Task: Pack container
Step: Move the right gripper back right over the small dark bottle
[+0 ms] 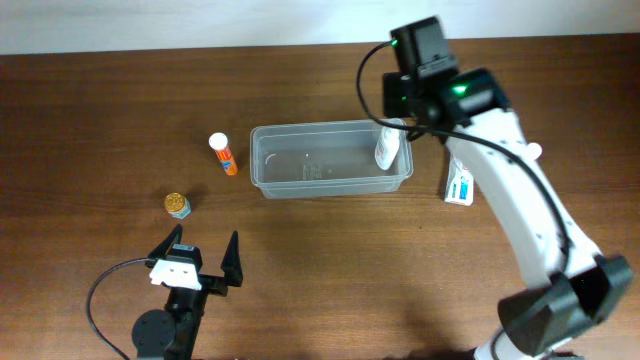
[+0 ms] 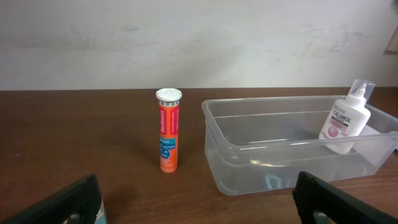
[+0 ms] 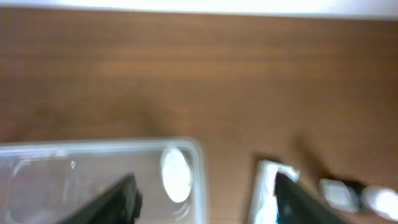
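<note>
The clear plastic container [image 1: 310, 165] sits mid-table. A white pump bottle [image 1: 387, 148] leans upright in its right end; it also shows in the left wrist view [image 2: 345, 121] and, blurred, from above in the right wrist view [image 3: 176, 174]. My right gripper [image 3: 204, 186] is open and empty, hovering above the container's right end [image 3: 93, 146] in a blurred view. In the overhead view its fingers are mostly hidden under the wrist [image 1: 405, 122]. My left gripper [image 1: 200, 262] is open and empty near the front left, facing the container [image 2: 280, 168].
An orange tube [image 1: 223, 153] stands left of the container, also in the left wrist view [image 2: 168, 130]. A small gold-capped jar [image 1: 177, 205] stands front-left. A white-and-blue box [image 1: 459, 185] lies right of the container, with a small white-capped dark bottle [image 1: 535, 152] beyond it.
</note>
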`<state>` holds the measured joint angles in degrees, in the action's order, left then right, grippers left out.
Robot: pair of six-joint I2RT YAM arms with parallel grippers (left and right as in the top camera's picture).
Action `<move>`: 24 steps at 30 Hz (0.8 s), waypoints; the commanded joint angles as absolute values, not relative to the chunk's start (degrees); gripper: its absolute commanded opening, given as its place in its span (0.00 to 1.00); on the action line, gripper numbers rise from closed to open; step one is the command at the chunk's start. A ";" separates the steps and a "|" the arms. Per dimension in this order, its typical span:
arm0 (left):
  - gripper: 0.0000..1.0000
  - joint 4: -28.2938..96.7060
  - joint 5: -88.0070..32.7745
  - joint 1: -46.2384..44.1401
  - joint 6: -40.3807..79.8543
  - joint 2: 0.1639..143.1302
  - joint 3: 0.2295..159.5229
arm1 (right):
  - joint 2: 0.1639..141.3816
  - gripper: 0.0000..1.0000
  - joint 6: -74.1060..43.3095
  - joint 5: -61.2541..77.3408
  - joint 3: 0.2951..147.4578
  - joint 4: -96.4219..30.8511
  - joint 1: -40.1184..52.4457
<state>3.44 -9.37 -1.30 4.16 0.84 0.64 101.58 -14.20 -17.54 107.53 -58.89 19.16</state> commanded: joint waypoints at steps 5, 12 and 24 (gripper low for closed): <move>0.99 3.73 -8.99 -0.95 4.49 0.34 0.51 | 93.41 0.70 -13.78 -26.15 112.88 -70.65 8.86; 0.99 3.73 -8.99 -0.95 4.49 0.34 0.51 | 94.39 0.81 -10.59 -13.63 110.17 -76.95 -7.20; 0.99 3.73 -8.99 -0.95 4.49 0.34 0.51 | 104.84 0.81 -1.85 -5.78 103.26 -67.92 -19.81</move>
<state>3.44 -9.37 -1.30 4.14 0.84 0.64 102.37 -4.32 -8.01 103.79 -68.93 -18.04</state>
